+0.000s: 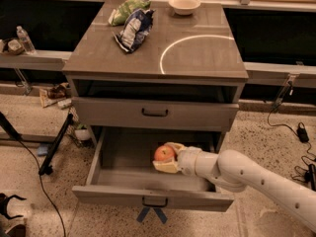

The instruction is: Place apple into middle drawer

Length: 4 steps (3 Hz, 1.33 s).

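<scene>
Speckled tan floor (256, 142) lies all around a grey-brown wooden cabinet (81, 90). The cabinet top (207, 58) has a white ring (170, 46) drawn on it. A cream bowl (184, 5) sits at the back of the top. A blue-and-white chip bag (134, 28) lies on the left side of the top, and a green bag (127, 9) lies just behind it, touching it. Under the top there is a dark open gap. Under that is a flat drawer front (207, 116) that is pushed in, with a dark handle (154, 112) in its middle. Lower down, the middle drawer (121, 157) is pulled far out, so its floor and side walls show. It has a small dark handle of its own (154, 202) at the front. The apple (163, 153) is inside this drawer, near the middle of the drawer floor (it is round and red-orange). I cannot tell if the apple touches the drawer floor. A white arm (256, 174) reaches in from the right side, over the drawer's right wall. The gripper (163, 156) at its end is inside the drawer too. Its cream fingers (174, 146) are clamped on the apple, one above it and one below it. A blue tape cross (152, 214) is stuck on the floor just in front of the drawer. A water bottle (24, 39) stands on a ledge far to the left.
</scene>
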Tool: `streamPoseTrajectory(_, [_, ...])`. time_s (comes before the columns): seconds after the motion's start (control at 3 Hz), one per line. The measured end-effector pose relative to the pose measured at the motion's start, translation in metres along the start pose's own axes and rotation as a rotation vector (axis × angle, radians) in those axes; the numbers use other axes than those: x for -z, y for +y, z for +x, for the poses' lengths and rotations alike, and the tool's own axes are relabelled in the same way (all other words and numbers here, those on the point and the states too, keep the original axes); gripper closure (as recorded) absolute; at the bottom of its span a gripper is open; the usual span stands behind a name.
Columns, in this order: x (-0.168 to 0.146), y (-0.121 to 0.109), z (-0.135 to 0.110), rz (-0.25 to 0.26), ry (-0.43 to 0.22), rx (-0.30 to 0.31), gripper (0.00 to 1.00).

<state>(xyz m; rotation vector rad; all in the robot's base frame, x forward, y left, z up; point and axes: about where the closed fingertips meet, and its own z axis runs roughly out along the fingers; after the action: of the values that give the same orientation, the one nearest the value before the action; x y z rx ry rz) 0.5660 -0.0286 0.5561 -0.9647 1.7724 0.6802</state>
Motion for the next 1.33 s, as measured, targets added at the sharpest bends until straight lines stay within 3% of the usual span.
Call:
streamPoseTrajectory(0.67, [-0.061,-0.010,0.057,-0.115,-0.015,0.062,1.00])
streamPoseTrajectory(1.33, [-0.098,-0.013,0.092,-0.141,0.038,0.097,0.60])
